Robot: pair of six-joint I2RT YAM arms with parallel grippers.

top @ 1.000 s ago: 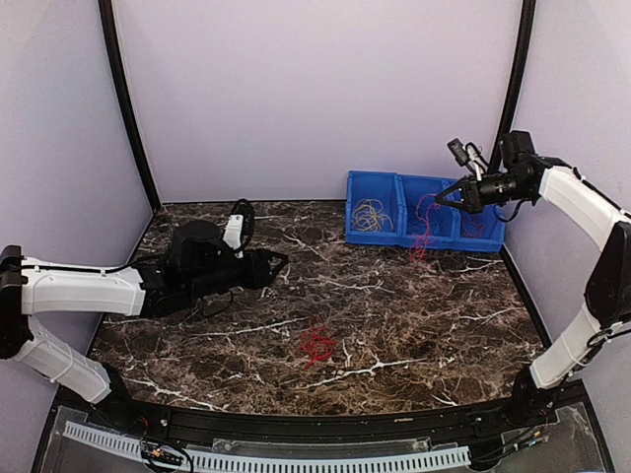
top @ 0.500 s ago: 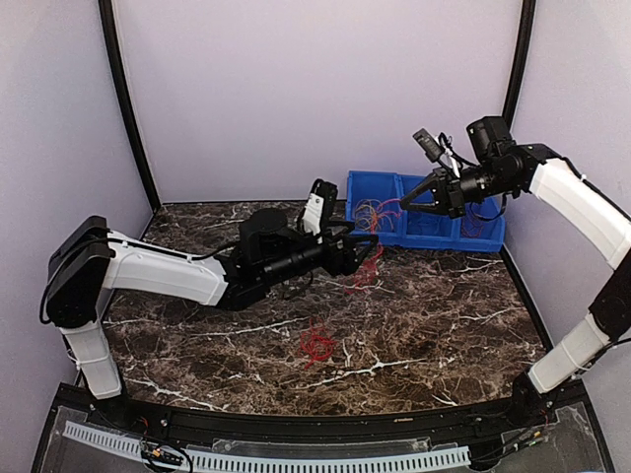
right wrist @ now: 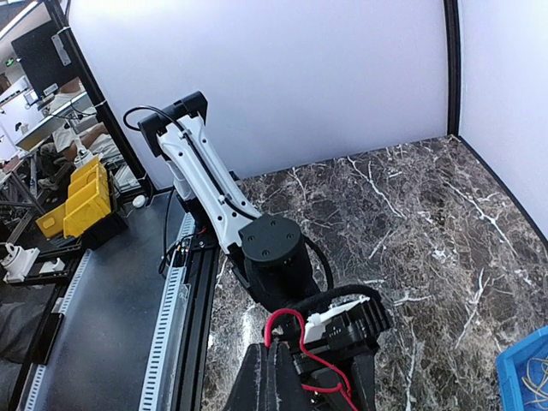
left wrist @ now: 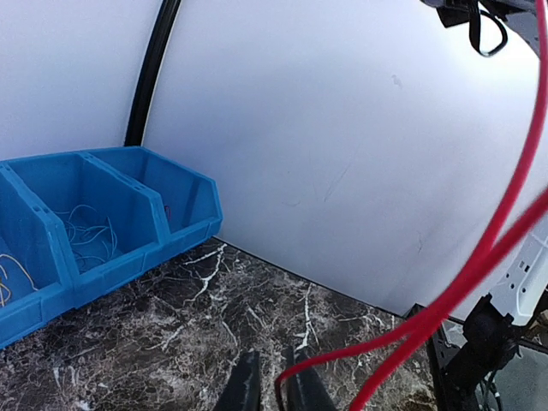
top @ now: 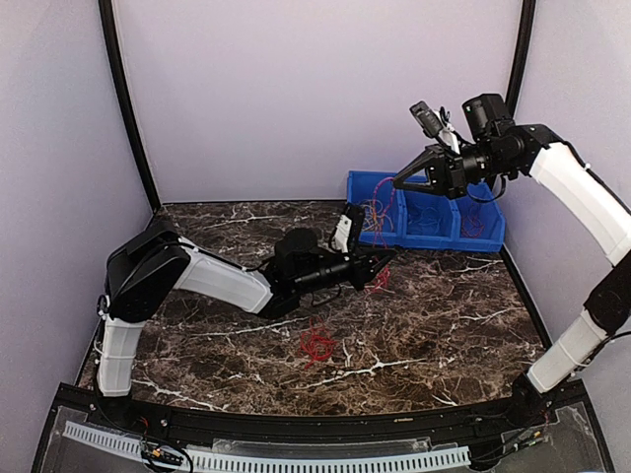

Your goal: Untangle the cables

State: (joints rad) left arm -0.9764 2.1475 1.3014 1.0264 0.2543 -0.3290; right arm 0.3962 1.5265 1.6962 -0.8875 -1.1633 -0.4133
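**Entry: cable separation, mid-pull**

- **Step in hand (judged):** drawing one red cable (left wrist: 425,320) taut between the two tools, to free it from its fellows.
- **Left tool** (left wrist: 272,390): low over the marble surface (top: 444,315), in front of the bin. Its fingers were clenched narrowly, and the red cable ran down between their tips.
- **Right tool** (top: 399,183): raised above the bin and fully clenched. A loop of the same red cable emerged at its tips.
- **Location of cables:**
  - Thin red strands spanned the air from the right tool down to the left.
  - A separate red tangle (top: 317,343) lay on the surface, well apart, toward the near edge.
  - Pale wires and a yellowish wire lay in compartments of the blue bin (top: 449,236).
- **Handling note (judged):**
  - Part the tools slowly and along one line, so that a thin wire slides through its knots and does not cinch them.
  - Keep both grips firm, because a slipped end would fall onto the surface.
  - Watch for strands snagging on the bin rim.
- **Count:**
  - Two arms and two tools.
  - One bin of three compartments.
  - One loose tangle on the surface.
  - One stretched bundle; the number of strands in it could not be told.
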